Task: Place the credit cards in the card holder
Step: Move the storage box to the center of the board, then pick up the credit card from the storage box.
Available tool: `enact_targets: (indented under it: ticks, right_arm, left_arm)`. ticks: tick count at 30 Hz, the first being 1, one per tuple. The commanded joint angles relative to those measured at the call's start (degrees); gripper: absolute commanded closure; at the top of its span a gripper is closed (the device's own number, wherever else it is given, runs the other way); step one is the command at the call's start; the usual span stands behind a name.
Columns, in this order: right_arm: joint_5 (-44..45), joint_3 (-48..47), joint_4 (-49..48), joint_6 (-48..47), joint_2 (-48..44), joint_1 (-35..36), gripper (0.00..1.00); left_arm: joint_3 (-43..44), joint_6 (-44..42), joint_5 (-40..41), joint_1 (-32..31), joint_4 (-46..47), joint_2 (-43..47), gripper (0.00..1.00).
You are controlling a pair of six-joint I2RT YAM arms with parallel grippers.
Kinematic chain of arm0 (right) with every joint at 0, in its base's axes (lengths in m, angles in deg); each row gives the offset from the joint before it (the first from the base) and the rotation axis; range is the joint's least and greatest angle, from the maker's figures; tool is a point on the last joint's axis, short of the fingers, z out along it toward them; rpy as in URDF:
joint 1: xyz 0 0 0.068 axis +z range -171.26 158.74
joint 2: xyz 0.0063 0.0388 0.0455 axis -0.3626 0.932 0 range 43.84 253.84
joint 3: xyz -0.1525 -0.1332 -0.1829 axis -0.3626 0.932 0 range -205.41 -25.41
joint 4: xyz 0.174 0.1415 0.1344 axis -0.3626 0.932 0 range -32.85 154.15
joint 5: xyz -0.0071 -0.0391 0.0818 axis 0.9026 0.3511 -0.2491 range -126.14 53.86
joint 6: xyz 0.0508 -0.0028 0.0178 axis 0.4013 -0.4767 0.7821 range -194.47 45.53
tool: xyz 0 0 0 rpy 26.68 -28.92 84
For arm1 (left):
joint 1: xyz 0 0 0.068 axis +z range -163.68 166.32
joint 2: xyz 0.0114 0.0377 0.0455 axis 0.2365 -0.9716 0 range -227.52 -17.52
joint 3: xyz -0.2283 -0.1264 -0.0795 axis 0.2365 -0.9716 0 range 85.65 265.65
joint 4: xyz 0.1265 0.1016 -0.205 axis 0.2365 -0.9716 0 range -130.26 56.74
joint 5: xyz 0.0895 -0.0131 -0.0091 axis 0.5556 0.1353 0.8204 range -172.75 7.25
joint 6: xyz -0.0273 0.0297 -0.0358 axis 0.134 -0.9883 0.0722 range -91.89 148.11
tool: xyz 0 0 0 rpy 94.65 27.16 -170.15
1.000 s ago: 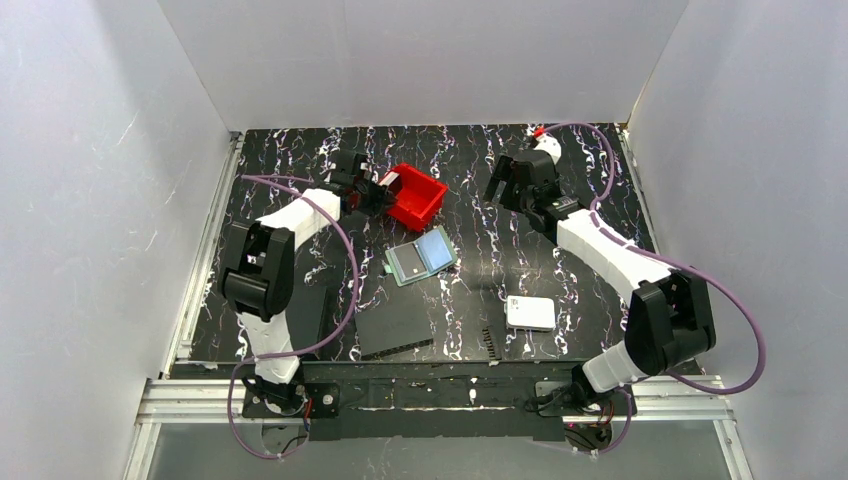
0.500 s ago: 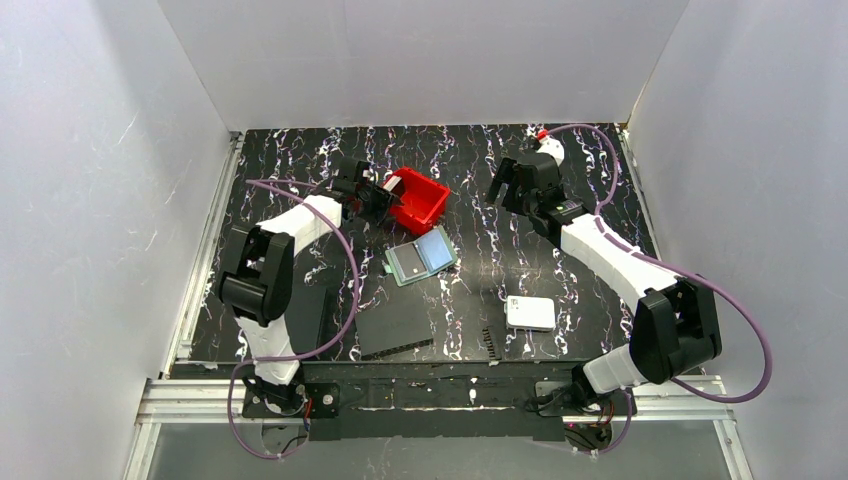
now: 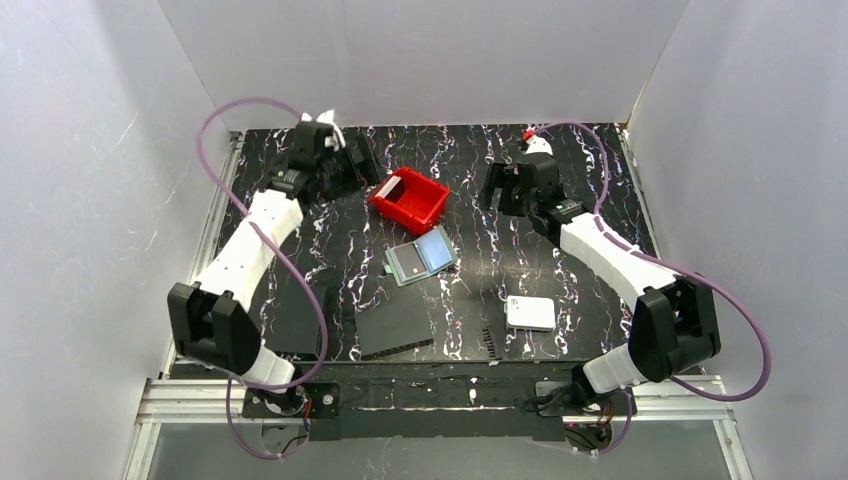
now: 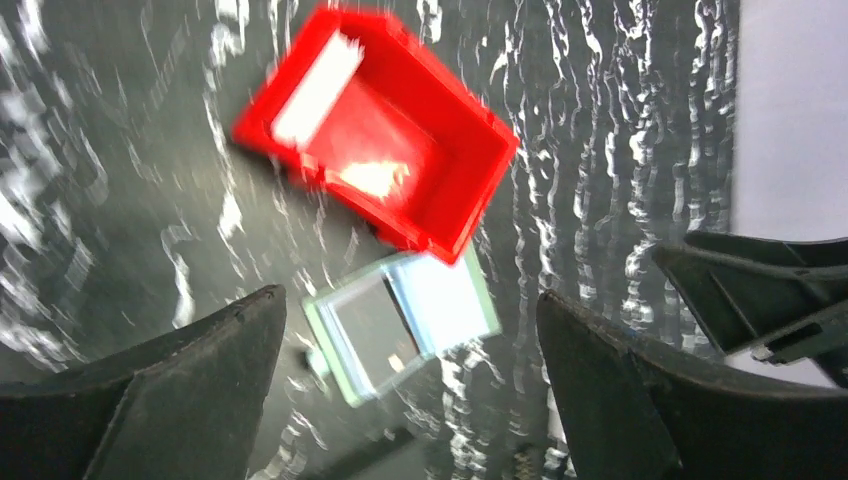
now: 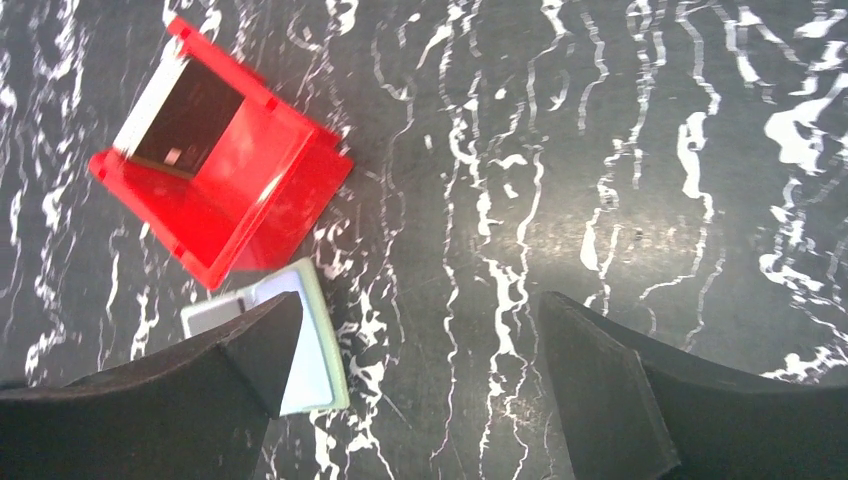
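An open grey-green card holder lies flat mid-table, also in the left wrist view and half hidden by a finger in the right wrist view. A white credit card leans on the left inner wall of the red bin, as both wrist views show. A pale orange patch on the bin floor is too blurred to name. My left gripper hangs open and empty, back-left of the bin. My right gripper is open and empty, right of the bin.
A white rounded box lies at the front right. Two flat black rectangles lie near the front edge. White walls enclose the table on three sides.
My left gripper has opened and drawn up and away from the bin's left rim to the back left. The white card stays in the bin. The right gripper has barely moved.
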Motion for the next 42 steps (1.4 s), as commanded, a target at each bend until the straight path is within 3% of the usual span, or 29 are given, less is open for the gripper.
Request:
enact_targets:
  ticks: [1,6,8,10,15,18,22,34,42]
  right_arm:
    - [-10.01,-2.38,-2.09,-5.33,0.74,0.19,0.03]
    - [-12.04,-0.38,-3.54,-5.67,-0.01,0.37,0.03]
    - [-11.38,-0.13,-3.15,-6.06,-0.36,0.34,0.03]
    - [-11.59,-0.14,-3.32,-6.29,-0.33,0.37,0.03]
    - [-13.36,0.07,-4.10,-6.03,0.69,0.42,0.03]
    - [-13.62,0.19,-4.35,-5.91,1.41,0.37,0.03]
    - [-13.62,0.16,-4.38,-5.93,1.77,0.37,0.03]
    - [-13.27,0.16,-4.27,-5.98,2.66,0.37,0.03]
    - [-13.36,0.12,-4.27,-5.85,2.85,0.37,0.03]
  left_arm:
    - [13.92,-26.65,2.12,-0.08,-11.98,-9.66,0.04]
    - [27.36,-31.11,6.54,-0.11,-16.58,-20.34,0.02]
    - [34.93,-33.18,7.90,-0.54,-18.23,-26.43,0.10]
    - [45.33,-35.55,5.50,-1.34,-24.57,-35.06,0.12]
    - [57.35,-41.16,12.68,-5.57,-30.25,-47.36,0.07]
    - [58.84,-43.30,15.77,-7.10,-30.20,-51.16,0.04]
    - [59.70,-43.25,17.56,-7.21,-30.19,-53.81,0.11]
    - [60.10,-43.94,21.73,-7.27,-29.39,-57.08,0.12]
    - [60.73,-44.74,24.95,-7.24,-28.56,-57.82,0.24]
